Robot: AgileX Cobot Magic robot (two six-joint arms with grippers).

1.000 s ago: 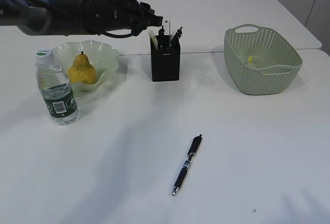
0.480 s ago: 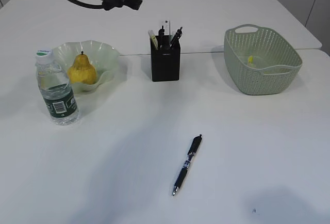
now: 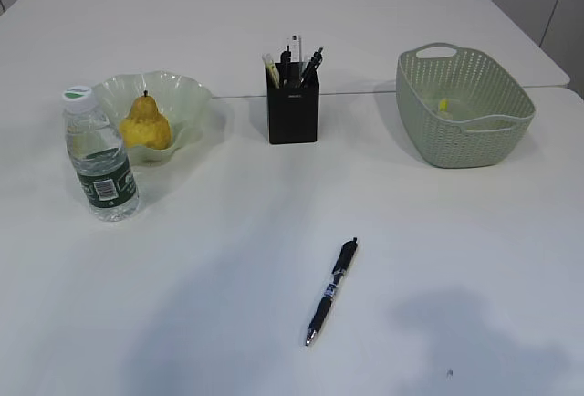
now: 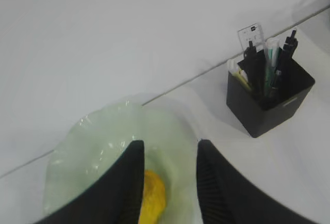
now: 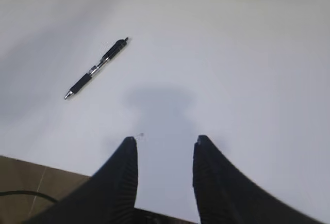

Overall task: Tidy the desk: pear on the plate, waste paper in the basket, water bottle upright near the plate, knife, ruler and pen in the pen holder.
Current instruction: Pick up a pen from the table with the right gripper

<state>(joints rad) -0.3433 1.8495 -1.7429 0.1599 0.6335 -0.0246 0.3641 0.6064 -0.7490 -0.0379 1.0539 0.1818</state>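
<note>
1. Most of this tidy-up looks done. The yellow pear (image 3: pixel 146 121) sits in the pale green wavy-edged glass plate (image 3: pixel 190 95) at the far left of the white desk (image 3: pixel 228 259).
2. The clear plastic water bottle with the green label (image 3: pixel 99 157) stands upright just beside that plate, on its near-left side. I'd call that step finished.
3. The black square pen holder (image 3: pixel 293 114) is in the middle, far side. A clear ruler (image 4: pixel 250 32) and several dark pens or tools stick out of it. I can't tell for sure which one is the knife, but something pale with a yellowish edge stands at its left corner.
4. The sage green woven plastic basket (image 3: pixel 465 143) on the far right has a small yellowish scrap inside, likely the waste paper, though it's too small to be certain.
5. What's left: one black click pen (image 3: pixel 331 290) lying flat on the near middle of the desk, well apart from the holder.
6. The left hand (image 4: pixel 169 182) hangs above the plate and pear, its jaws partly apart with nothing between them.
7. The right hand (image 5: pixel 164 177) hovers over the near edge of the desk, also partly open and empty, the pen off to its left. My guess is it's the one going for the pen.
</note>
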